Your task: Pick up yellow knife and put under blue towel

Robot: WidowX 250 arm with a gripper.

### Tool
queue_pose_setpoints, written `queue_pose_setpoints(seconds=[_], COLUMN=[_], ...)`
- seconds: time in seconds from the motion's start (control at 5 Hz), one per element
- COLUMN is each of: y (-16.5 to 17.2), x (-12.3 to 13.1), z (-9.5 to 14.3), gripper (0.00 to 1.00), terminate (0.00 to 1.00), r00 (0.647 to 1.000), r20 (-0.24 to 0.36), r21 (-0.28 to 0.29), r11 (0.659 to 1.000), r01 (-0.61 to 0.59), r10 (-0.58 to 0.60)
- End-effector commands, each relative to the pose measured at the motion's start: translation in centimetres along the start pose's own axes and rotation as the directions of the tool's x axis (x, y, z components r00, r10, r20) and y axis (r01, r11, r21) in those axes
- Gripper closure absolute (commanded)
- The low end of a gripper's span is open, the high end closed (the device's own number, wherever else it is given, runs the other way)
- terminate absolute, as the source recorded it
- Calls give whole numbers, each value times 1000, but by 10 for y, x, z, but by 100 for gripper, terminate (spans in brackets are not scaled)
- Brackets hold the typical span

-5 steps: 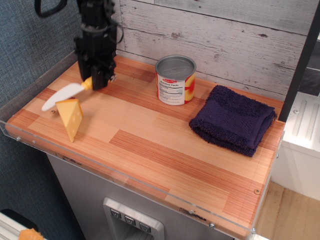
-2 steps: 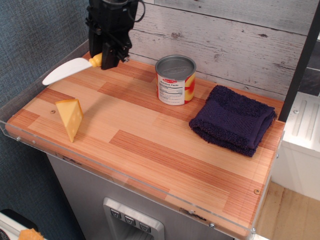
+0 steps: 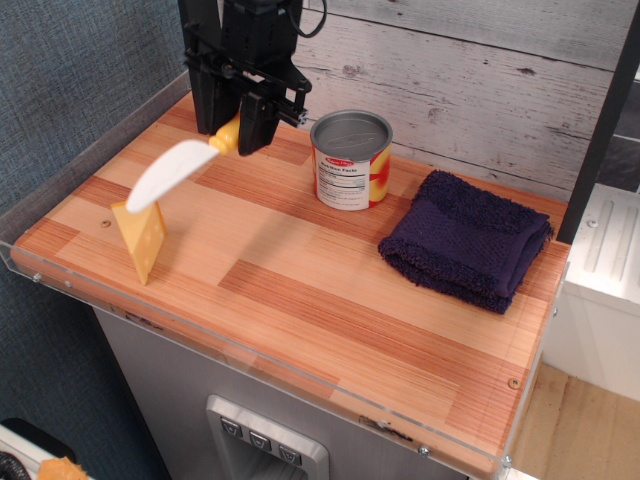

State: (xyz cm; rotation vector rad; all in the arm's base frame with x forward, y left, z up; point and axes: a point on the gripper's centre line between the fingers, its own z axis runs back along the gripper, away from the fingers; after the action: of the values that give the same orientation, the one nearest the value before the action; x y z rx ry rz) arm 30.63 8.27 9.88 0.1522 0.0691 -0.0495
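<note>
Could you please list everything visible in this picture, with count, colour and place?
knife: one, yellow handle and white blade, held above the table's left side, blade pointing left and down, in front of the cheese top
cheese: one, yellow wedge with holes, standing on the table's left front
can: one, silver top with white, red and yellow label, upright at the table's back middle
towel: one, dark navy, folded, on the table's right side, apart from the can
table: one, striped wood top with a clear raised edge
wall: one, grey-white planks behind the table
gripper: one, black, at the back left, shut on the knife handle
</note>
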Motion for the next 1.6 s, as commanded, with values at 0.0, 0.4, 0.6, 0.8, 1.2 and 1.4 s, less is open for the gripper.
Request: queue_pose_setpoints(seconds=[0.0, 0.4, 0.6, 0.8, 1.2, 1.4], y=[-33, -59, -67, -68, -74, -83], x=[-19, -18, -16, -21, -25, -25], z=[20, 8, -3, -16, -33, -42], gripper=[100, 100, 100, 100, 100, 100], terminate=[0, 0, 0, 0, 0, 0], r00=[929, 642, 430, 187, -70, -88], r20=[0, -98, -95, -75, -156, -143], r21=[-63, -42, -35, -142, -109, -81], r11=[927, 641, 428, 175, -88, -100], r01=[-369, -766, -903, -974, -990, -992], r10=[370, 761, 898, 980, 985, 986])
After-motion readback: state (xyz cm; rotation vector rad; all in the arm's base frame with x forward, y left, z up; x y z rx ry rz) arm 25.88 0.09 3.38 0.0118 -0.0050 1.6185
